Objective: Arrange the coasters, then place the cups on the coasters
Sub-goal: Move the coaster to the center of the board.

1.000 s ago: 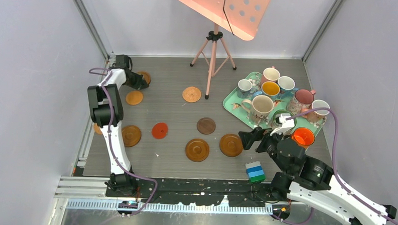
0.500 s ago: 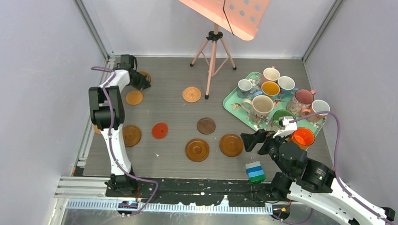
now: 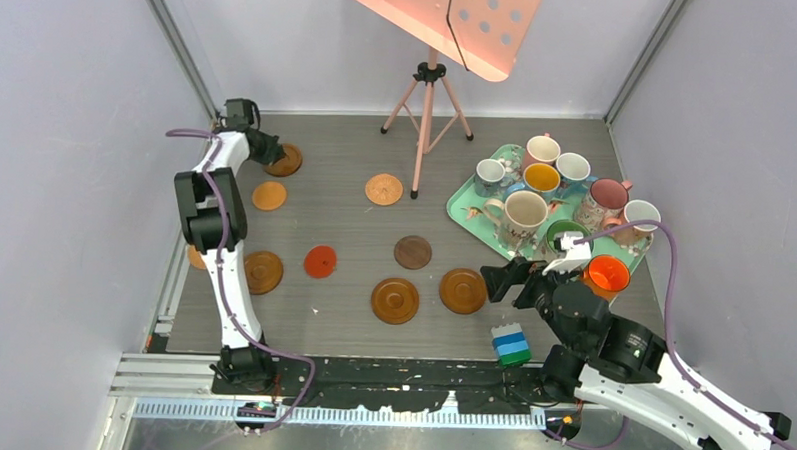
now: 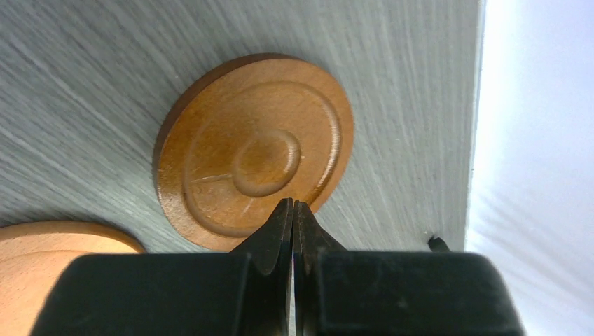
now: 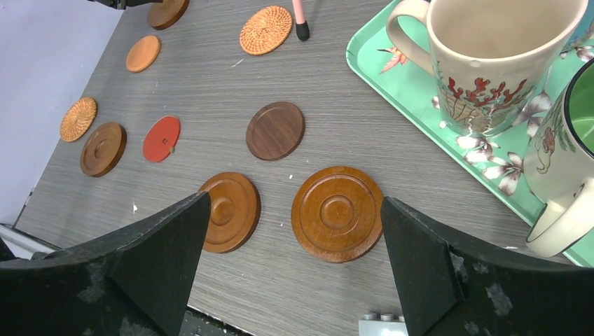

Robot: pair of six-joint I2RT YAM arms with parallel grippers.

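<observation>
Several coasters lie on the grey table: a brown grooved one (image 3: 287,161) far left, a tan one (image 3: 268,195), a woven one (image 3: 384,188), a dark one (image 3: 413,252), a red one (image 3: 320,260) and grooved ones (image 3: 395,300) (image 3: 463,290). My left gripper (image 3: 265,148) is shut and empty, its tips (image 4: 293,204) over the far-left grooved coaster (image 4: 256,150). My right gripper (image 5: 294,200) stands open and empty above a grooved coaster (image 5: 337,213). Several cups (image 3: 523,217) (image 3: 542,150) stand on the mint tray (image 3: 467,199); an orange-lined cup (image 3: 607,274) sits by my right wrist.
A pink tripod stand (image 3: 428,106) rises at the back middle, one foot near the woven coaster. A blue and green brick stack (image 3: 511,345) sits at the near edge under my right arm. Another woven coaster (image 5: 78,118) lies by the left wall. Walls close in on both sides.
My left gripper, still shut, has drawn back toward the far-left corner, uncovering more of the grooved coaster there. My right arm has barely shifted.
</observation>
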